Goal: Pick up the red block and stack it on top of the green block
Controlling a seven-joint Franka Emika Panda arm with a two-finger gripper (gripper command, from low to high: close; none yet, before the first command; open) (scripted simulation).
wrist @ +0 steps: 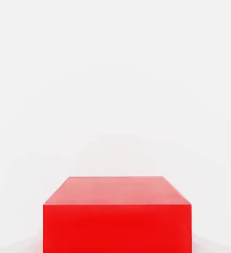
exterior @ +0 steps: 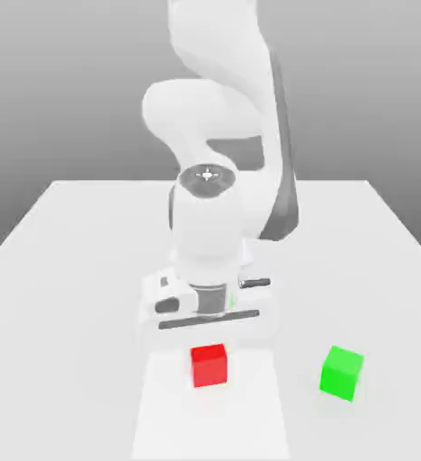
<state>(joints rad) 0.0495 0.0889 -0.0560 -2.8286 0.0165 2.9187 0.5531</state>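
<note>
From the exterior view, my arm leans low over a white table, and my gripper is down at the red block, which sits directly under my hand, resting on the table. My fingers are drawn in to their narrowest; they are hidden behind the hand's body, so I judge, rather than see, that they are not holding the red block. The green block stands well apart from my gripper, off toward the exterior view's right, also on the table, with nothing on top of it.

From my hand view, the red block looms very close, its top face and one side face squarely presented, bare white table beyond it.

To do this step well, I should grip the block squarely, then lift straight up before moving sideways, so it clears the table and cannot twist in my grasp.
</note>
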